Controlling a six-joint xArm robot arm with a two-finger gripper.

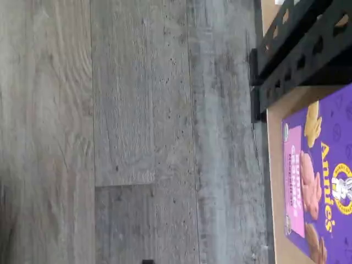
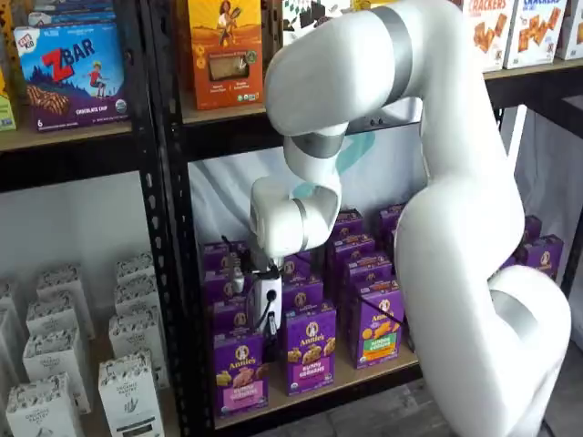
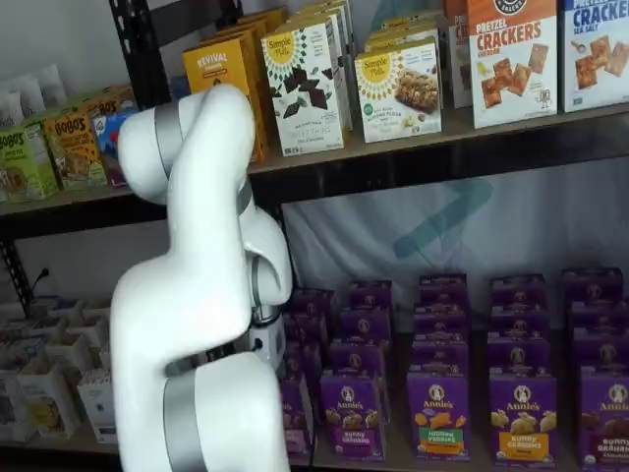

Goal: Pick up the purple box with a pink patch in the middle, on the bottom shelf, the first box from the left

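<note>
Wrist view shows floor [image 1: 137, 132] | purple box [image 2: 240, 371] upright — shelf view | gripper [image 2: 264, 314] jaws apart

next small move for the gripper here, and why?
Probably ease the gripper down and in toward the purple box at the front of the bottom shelf. The gripper hangs above that box, not touching it, and the wrist view catches the box only at its edge, mostly floor.

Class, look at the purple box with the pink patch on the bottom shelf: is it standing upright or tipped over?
Upright. In a shelf view the purple box stands on its base on the bottom shelf, logo on top, level with the neighbouring cartons.
</note>
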